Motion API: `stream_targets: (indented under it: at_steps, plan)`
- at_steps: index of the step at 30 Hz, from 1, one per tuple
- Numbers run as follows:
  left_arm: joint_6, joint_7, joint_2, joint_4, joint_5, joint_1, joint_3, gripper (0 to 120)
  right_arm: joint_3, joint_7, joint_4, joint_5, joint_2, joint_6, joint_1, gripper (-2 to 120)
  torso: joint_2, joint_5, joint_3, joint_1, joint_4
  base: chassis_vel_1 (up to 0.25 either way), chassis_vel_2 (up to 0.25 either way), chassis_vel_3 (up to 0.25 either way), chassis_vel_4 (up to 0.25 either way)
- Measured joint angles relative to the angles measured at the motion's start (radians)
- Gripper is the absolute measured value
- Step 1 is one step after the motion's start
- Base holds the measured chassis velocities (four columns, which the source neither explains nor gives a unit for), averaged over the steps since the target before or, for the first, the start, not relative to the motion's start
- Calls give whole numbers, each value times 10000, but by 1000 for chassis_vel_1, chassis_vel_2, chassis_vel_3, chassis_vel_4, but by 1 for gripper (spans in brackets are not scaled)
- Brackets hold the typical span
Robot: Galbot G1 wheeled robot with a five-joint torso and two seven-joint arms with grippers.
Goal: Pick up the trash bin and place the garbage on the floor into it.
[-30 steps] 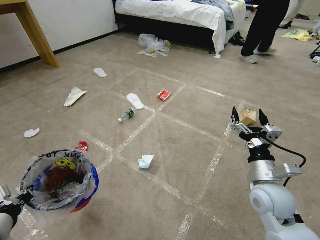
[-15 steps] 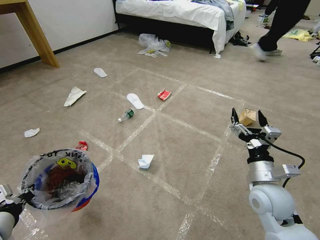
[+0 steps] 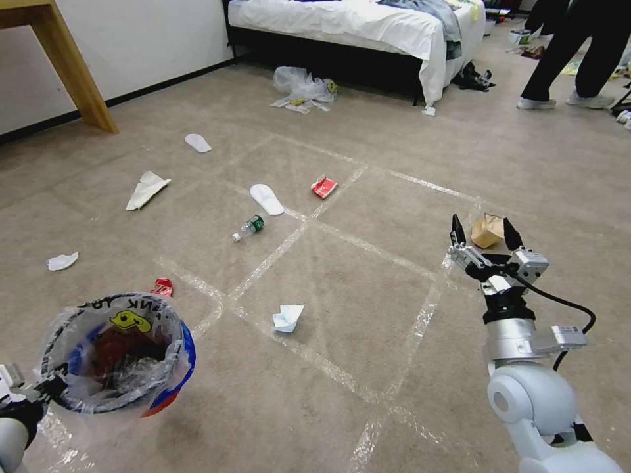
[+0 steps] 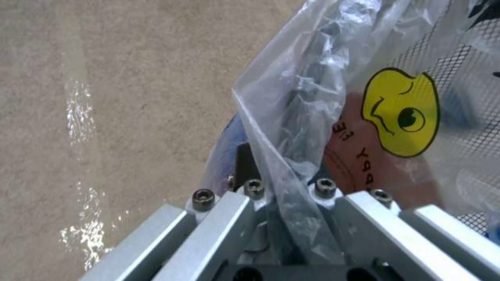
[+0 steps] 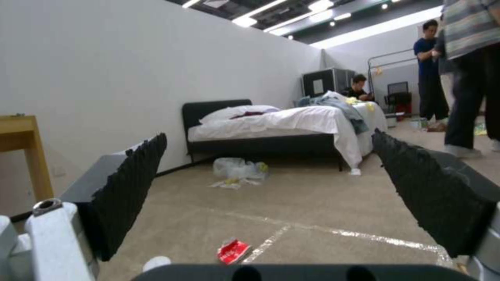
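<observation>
Bin [image 3: 118, 355]: red w/ blue band, clear liner w/ black letters + yellow face; held off the floor [image 3: 368, 309] at the robot's front left. Contents: dark red stuff and crumpled clear plastic; can't tell more.

L end effector [image 3: 49, 387]: clenched on the bin rim, liner pinched in. L wrist view adds the close-up: liner plastic [image 4: 291, 156] running between the metal fingers, yellow face [image 4: 404, 113] just beside, tape glare on carpet.

R end effector [image 3: 485, 238]: released, jaws wide apart, held above the floor at front right. Brown bag [image 3: 488, 230] lies on the carpet beyond it, seen between the tips.

Garbage on floor, head view:
- folded white paper [image 3: 288, 317], centre, near a tape line
- red can [image 3: 161, 287], just beyond the bin
- white scrap [image 3: 62, 261], far left
- bottle [image 3: 248, 228], slipper [image 3: 266, 199] close by
- red wrapper [image 3: 323, 187]
- white paper [image 3: 146, 190]; 2nd slipper [image 3: 197, 143] farther off
- clear bags [image 3: 302, 89] by the bed [image 3: 355, 26]

R wrist view adds: low look along the carpet, wrapper [image 5: 233, 251] between the black pads [image 5: 130, 191], bags [image 5: 240, 169] at the bed [image 5: 276, 121] foot. Desk leg [image 3: 72, 69] at the left wall.
</observation>
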Motion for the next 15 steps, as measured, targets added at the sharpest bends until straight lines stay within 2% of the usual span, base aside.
stream_targets:
  at_steps: [5, 15]
  plan:
    - [-2, 3, 12, 1, 20, 18, 35, 1, -52, -17, -1, -37, -47, 13, -12, 100, 0, 0, -1, -1, 0, -90, 89, 79, -86]
    - [-22, 18, 45, 8, 21, 6, 44, 1, -196, -4, -31, -116, -53, 1, 62, 100, -1, -1, 3, 1, 0, -124, 132, 129, -111]
